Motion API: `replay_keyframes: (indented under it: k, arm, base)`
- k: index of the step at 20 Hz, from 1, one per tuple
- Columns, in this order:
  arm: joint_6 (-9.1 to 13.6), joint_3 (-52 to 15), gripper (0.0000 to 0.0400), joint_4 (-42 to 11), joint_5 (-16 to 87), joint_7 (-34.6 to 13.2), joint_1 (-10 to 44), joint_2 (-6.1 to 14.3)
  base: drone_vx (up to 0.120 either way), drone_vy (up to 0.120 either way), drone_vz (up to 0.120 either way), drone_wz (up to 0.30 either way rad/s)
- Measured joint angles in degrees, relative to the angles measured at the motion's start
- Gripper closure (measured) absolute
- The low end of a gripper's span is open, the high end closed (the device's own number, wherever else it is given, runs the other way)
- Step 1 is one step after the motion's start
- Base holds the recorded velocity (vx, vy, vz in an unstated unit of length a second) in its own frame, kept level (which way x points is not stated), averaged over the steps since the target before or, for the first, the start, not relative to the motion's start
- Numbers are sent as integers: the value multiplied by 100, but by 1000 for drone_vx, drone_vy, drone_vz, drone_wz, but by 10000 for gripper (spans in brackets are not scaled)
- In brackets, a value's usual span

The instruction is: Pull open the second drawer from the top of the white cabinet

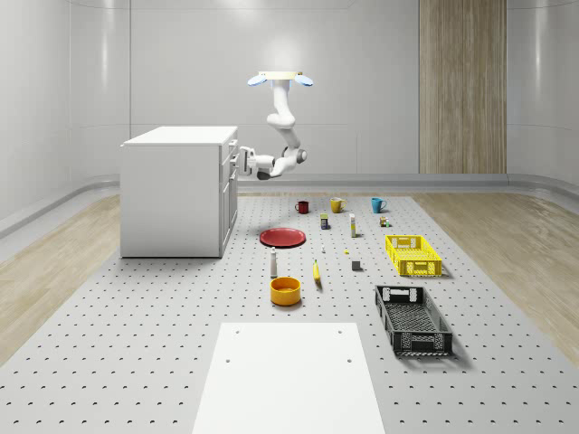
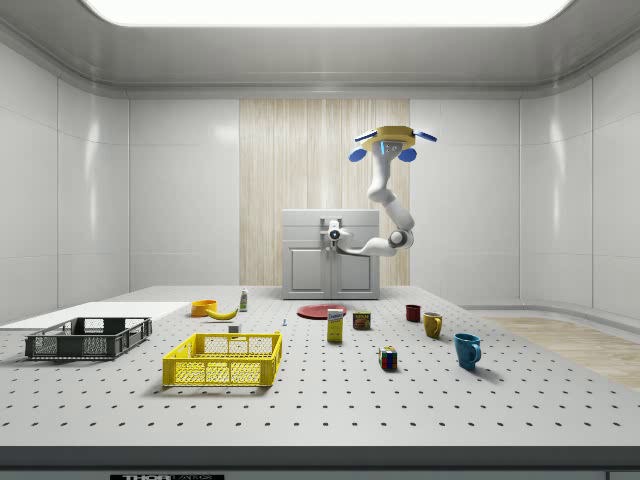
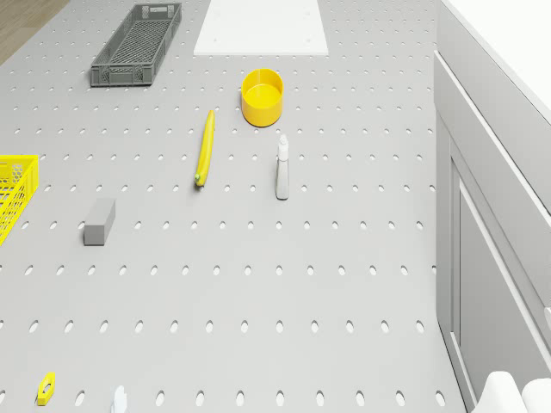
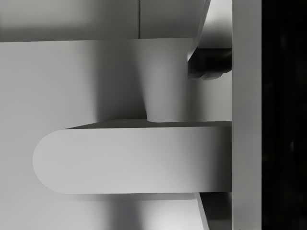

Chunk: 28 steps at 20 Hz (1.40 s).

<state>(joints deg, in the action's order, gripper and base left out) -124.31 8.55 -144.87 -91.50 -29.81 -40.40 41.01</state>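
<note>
The fingers [image 4: 208,64] are standing apart, one dark pad on each side of a rounded white handle [image 4: 129,160]. One pad is showing a clear gap to the bar, so they are spread around it and not clamped on it. In the whole-scene view the gripper [image 1: 242,161] is sitting against the front of the white cabinet [image 1: 176,194], high up at the level of the upper drawers, left of the frame's centre. I cannot tell whether the second drawer from the top [image 1: 230,170] is standing out at all.

From the gripper, the forearm is reaching level, away from the cabinet front to a bent elbow [image 1: 294,158]. From there the arm is rising in an S-curve to the drone [image 1: 281,80]. The drone is hovering near the top centre of the frame, above the worktop [image 1: 181,344] and just in front of the cabinet.

In the side view the gripper [image 2: 335,234] is lying over the cabinet's [image 2: 330,270] upper front at mid-frame. The arm is running to the side view's right, then climbing to the drone [image 2: 392,143].

In the drone view the cabinet front [image 3: 491,258] is showing beside a banana [image 3: 205,146], a yellow bowl [image 3: 262,96] and a small bottle [image 3: 281,168], all lying well apart on the worktop.
</note>
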Motion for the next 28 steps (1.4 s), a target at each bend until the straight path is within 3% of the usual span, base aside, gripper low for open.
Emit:
replay_keyframes:
  k: [1,3,6,12,13,14,17,18,20,28]
  arm:
    - [17,-6,190,-9,-19,47,20,-3]
    - [17,-67,85,65,286,-694,93,111]
    - [92,51,158,-51,222,-209,105,144]
    - [382,256,199,-244,388,-106,299,347]
    - [427,320,222,-310,317,246,304,317]
    - [463,338,239,-323,318,226,332,344]
    - [558,381,159,-296,661,-368,440,533]
    - [580,412,108,-272,858,-673,459,630]
    - [669,556,177,-375,818,-288,479,633]
    - [1024,914,252,-542,1029,-97,685,789]
  base:
    - [0,0,0,0]
    - [0,0,0,0]
    - [0,0,0,0]
    - [0,0,0,0]
    - [0,0,0,0]
    - [0,0,0,0]
    - [0,0,0,0]
    - [0,0,0,0]
    - [0,0,0,0]
    - [0,0,0,0]
